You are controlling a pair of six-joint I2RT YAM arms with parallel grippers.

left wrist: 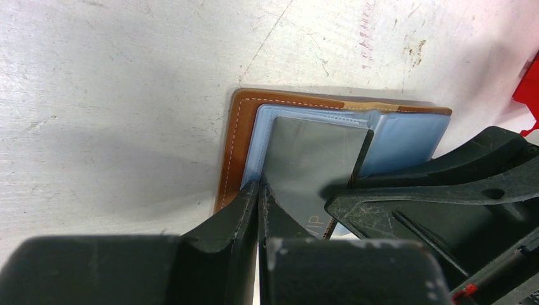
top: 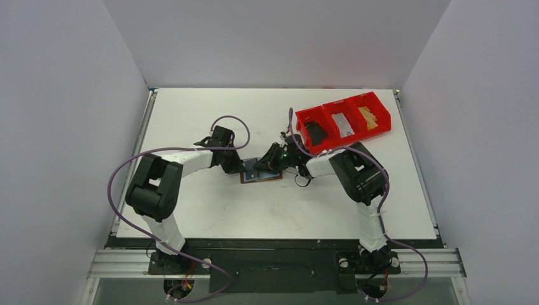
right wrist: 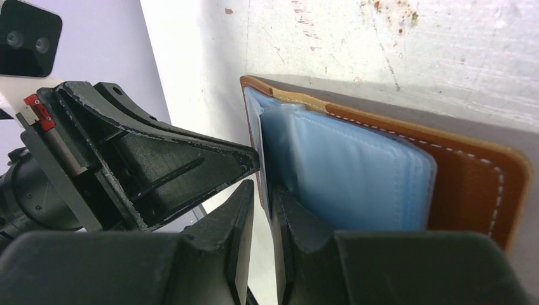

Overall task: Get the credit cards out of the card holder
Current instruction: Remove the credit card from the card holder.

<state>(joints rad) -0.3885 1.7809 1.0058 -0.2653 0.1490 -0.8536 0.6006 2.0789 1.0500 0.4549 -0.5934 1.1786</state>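
**A:** Where is the card holder (top: 260,175)?

**B:** Open on the table (top: 191,210), mid-field, with both arms' tips near each other over it. Brown leather faces down and the pale blue pockets face up.

**A:** Any cards in sight?

**B:** One grey card (left wrist: 311,159), seated inside the top pocket leaf. None lies loose beside the holder.

**A:** Left gripper (left wrist: 259,203)?

**B:** The jaws are narrowed to a slit and pinch the near edge of that pocket leaf, at the card's corner. I cannot tell whether the card itself is in the pinch.

**A:** Right gripper (right wrist: 267,216)?

**B:** Much the same: the fingers are almost together, with a thin leaf of the holder standing in the gap. Its tip is a short way from the left gripper's tip, with a gap between them.

**A:** Anything else on the table?

**B:** A red bin (top: 356,138) with three compartments, at the back right, a short way beyond the holder. A black item (top: 314,132) lies in its left compartment. The contents of the other two are pale and too small to identify.
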